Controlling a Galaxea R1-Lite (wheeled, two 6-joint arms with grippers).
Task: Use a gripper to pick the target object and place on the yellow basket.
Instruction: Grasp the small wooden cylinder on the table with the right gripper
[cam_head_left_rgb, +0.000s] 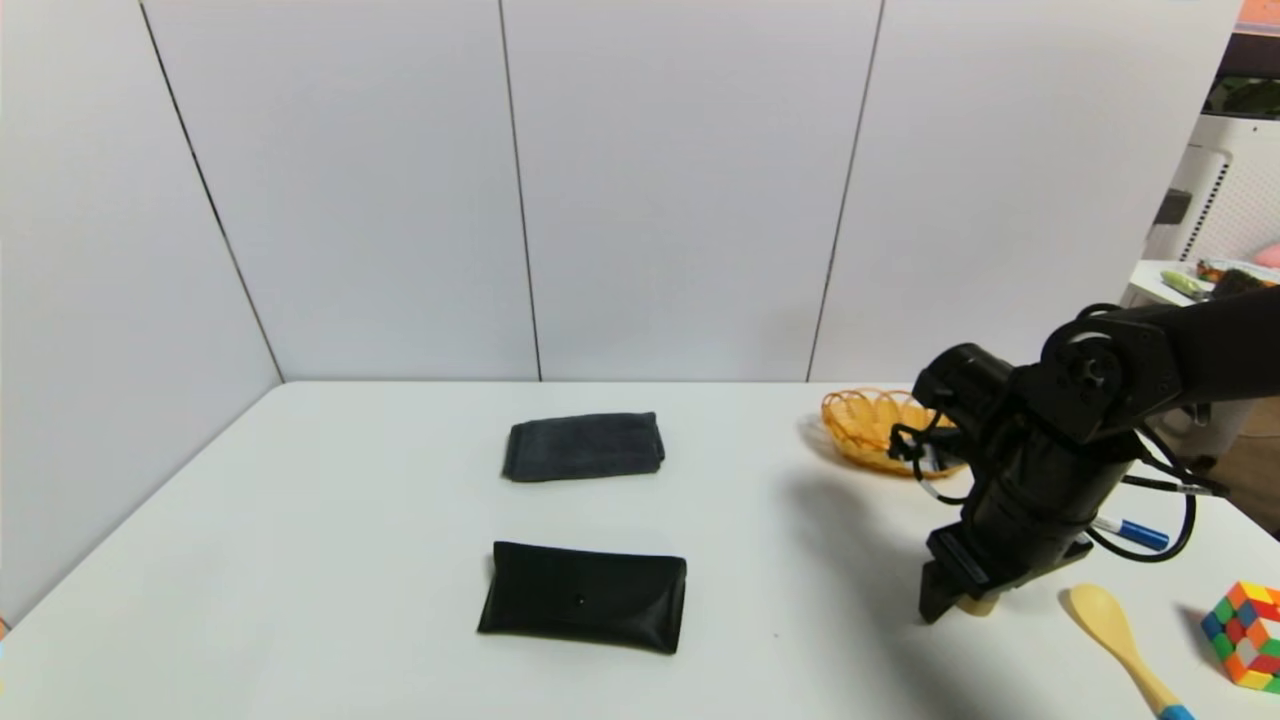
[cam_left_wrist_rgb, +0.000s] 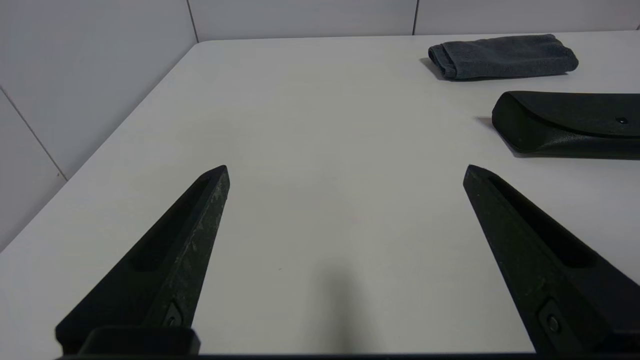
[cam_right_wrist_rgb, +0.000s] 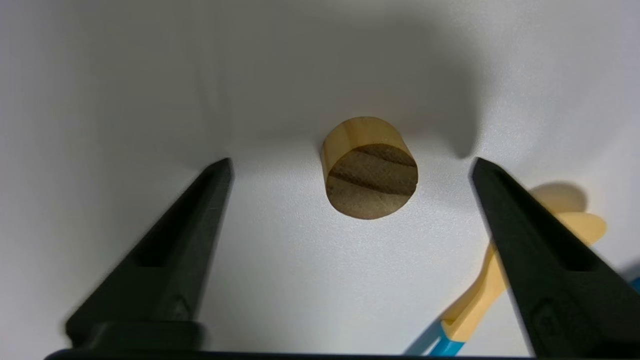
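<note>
The target object (cam_right_wrist_rgb: 369, 167), a short tan wooden cylinder, stands on the white table; in the head view only a sliver of it (cam_head_left_rgb: 978, 603) shows under my right arm. My right gripper (cam_right_wrist_rgb: 350, 167) hangs just over it, open, its two dark fingers wide apart on either side of the block without touching it. The yellow basket (cam_head_left_rgb: 868, 425) sits behind the right arm, near the back of the table, partly hidden by the wrist. My left gripper (cam_left_wrist_rgb: 346, 172) is open over bare table at the left, out of the head view.
A pale wooden spoon (cam_head_left_rgb: 1115, 630) with a blue tip lies right of the block, also in the right wrist view (cam_right_wrist_rgb: 492, 280). A coloured cube (cam_head_left_rgb: 1245, 635), a blue-capped pen (cam_head_left_rgb: 1135, 531), a black pouch (cam_head_left_rgb: 585, 597) and a grey folded cloth (cam_head_left_rgb: 585, 445) lie on the table.
</note>
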